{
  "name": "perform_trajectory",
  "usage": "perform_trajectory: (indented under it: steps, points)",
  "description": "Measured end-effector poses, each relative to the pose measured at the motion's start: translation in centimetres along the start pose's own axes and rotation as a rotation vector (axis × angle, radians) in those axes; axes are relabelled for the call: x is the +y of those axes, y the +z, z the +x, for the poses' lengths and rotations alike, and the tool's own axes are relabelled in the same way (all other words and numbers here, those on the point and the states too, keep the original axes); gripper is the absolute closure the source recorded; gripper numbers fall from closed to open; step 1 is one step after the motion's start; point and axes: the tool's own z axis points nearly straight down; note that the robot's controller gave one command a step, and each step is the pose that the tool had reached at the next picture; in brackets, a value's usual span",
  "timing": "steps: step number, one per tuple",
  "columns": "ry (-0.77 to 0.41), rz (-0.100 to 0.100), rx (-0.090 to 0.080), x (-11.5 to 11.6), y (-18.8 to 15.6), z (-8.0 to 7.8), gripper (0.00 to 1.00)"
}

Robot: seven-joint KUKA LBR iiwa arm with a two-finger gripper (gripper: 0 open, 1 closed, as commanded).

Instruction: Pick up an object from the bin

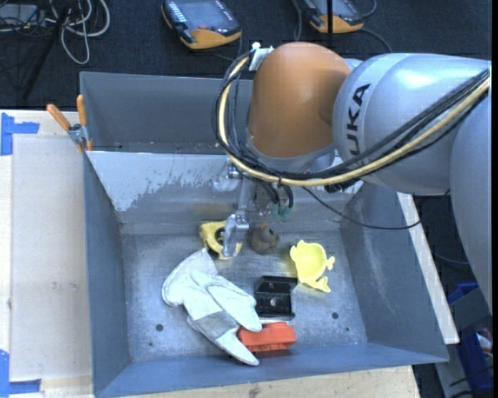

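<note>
We have one camera, set above the grey bin (108, 305) and looking down into it at a slant, seemingly from the near side, since the far wall shows its inner face. The bin spans most of our view. The arm (415, 114) enters from the right, its orange cover (295, 98) masking the far middle.

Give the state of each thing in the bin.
White fabric work glove: flat, overlapping orange plastic block.
Orange plastic block: partly under glove.
Black rectangular piece: flat, uncovered.
Crumpled yellow plastic piece, right: loose, uncovered.
Small yellow piece, back: at end effector.
Brown rounded lump: beside end effector.
</note>
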Motion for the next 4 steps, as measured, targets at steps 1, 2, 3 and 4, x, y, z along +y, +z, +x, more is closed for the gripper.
perform_trajectory:
  steps: [1, 2, 3, 4]
  points:
    - [0.002, 0.000, 0.000, 0.0, 0.0, 0.0, 0.00]
    - [-0.080, 0.001, 0.003, 1.5, 6.5, 3.1, 0.00]
    - [-0.077, 0.000, 0.000, 1.4, 5.1, 3.5, 0.00]
    - [-0.287, 0.000, 0.000, 1.9, 6.8, 3.1, 0.00]
